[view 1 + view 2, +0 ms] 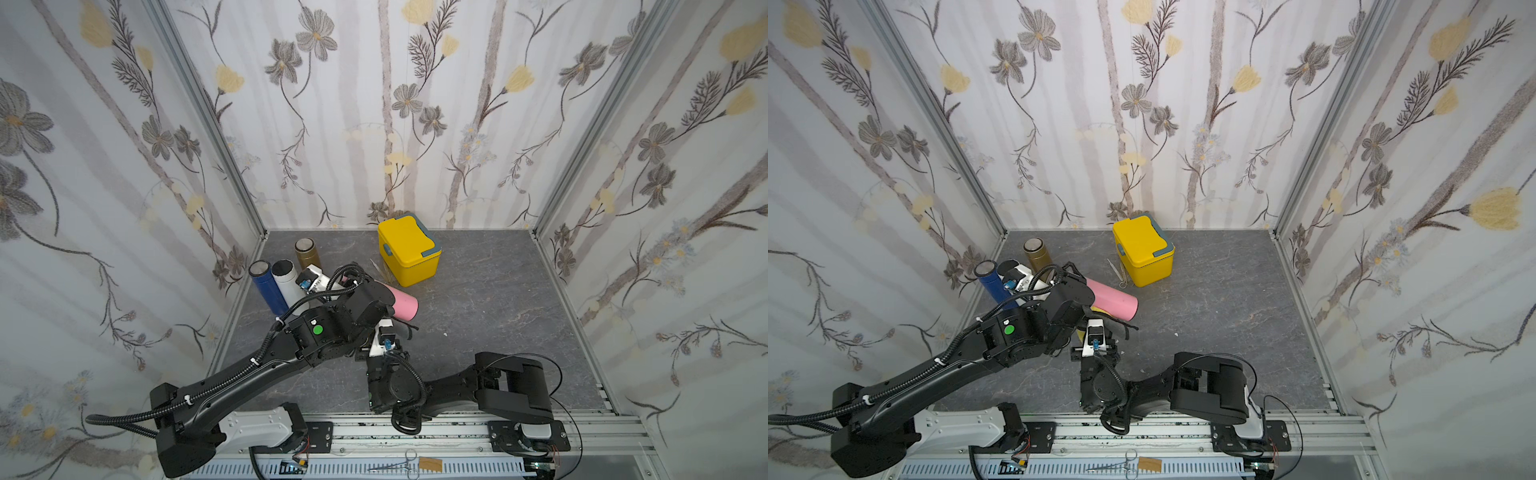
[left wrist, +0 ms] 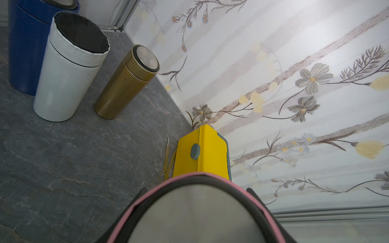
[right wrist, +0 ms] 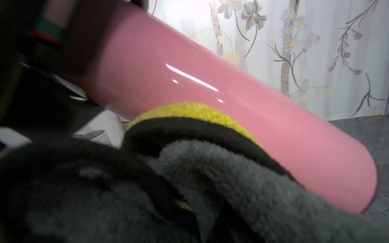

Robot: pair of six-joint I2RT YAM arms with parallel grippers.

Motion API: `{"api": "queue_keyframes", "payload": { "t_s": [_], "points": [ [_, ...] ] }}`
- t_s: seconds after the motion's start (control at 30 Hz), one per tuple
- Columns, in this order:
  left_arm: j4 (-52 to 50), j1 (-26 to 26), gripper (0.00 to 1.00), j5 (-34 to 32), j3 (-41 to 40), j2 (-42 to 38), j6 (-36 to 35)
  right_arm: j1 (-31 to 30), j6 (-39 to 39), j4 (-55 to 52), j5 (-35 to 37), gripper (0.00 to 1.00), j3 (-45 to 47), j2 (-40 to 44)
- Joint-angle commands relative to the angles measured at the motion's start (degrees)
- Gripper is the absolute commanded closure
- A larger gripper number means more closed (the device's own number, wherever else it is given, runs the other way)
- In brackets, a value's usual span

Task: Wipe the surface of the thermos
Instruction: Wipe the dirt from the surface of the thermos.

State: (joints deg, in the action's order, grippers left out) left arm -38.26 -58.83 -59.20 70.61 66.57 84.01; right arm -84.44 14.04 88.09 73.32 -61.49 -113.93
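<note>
Floral wallpaper walls a grey marbled tabletop [image 1: 498, 299]. Tilted over it, the pink thermos [image 3: 210, 94] is clamped at its cap end by the left gripper [image 2: 197, 190]. The right gripper [image 1: 1096, 318] pinches a yellow-and-grey microfibre cloth [image 3: 189, 117] against the thermos's side. Rigid and glossy, it looks slippery; gripping near the cap leaves the body free.

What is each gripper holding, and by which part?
The left gripper holds the pink thermos by its steel-faced end. The right gripper is shut on a bunched grey-and-yellow cloth; which part it pinches is hidden.
</note>
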Motion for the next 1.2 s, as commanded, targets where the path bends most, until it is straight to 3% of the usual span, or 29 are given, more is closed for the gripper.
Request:
{"api": "queue_keyframes", "payload": {
  "t_s": [0.0,0.13,0.37,0.47,0.57,0.7,0.83,1.03,1.17],
  "points": [
    [-1.67,-0.05,1.00,-1.18,-0.12,-0.02,-0.60,0.43,-0.12,0.19,-5.26,1.00,-4.68,-0.92],
    [-1.81,-0.01,1.00,-1.32,-0.21,-0.11,-0.60,0.92,-2.04,-1.09,-4.94,1.00,-4.94,-1.95],
    [-1.56,-0.04,1.00,-1.16,-1.04,-1.52,-0.51,1.91,0.24,10.89,2.08,1.00,7.95,-1.30],
    [-1.25,-0.01,1.00,-1.14,-1.31,-1.79,-0.58,1.52,5.23,15.55,2.13,1.00,7.10,-1.33],
    [-0.45,-0.06,1.00,-1.29,-1.25,-1.53,-1.94,0.61,6.49,13.50,-0.33,1.00,3.12,-0.53],
    [2.07,0.00,1.00,-1.38,-1.09,-0.68,-5.97,0.35,-6.15,-3.05,-6.91,1.00,-0.11,2.75],
    [4.79,0.08,1.00,-1.10,-0.74,0.52,-10.66,1.86,-22.18,-17.15,-11.72,1.00,3.98,6.90],
    [13.91,0.13,1.00,0.12,-1.68,1.63,-23.97,1.69,-33.55,-21.40,-10.42,1.00,19.92,13.11],
    [20.71,0.12,1.00,2.69,-2.91,1.93,-33.52,1.74,-34.37,-23.39,-16.01,1.00,23.82,21.24]
  ]
}}
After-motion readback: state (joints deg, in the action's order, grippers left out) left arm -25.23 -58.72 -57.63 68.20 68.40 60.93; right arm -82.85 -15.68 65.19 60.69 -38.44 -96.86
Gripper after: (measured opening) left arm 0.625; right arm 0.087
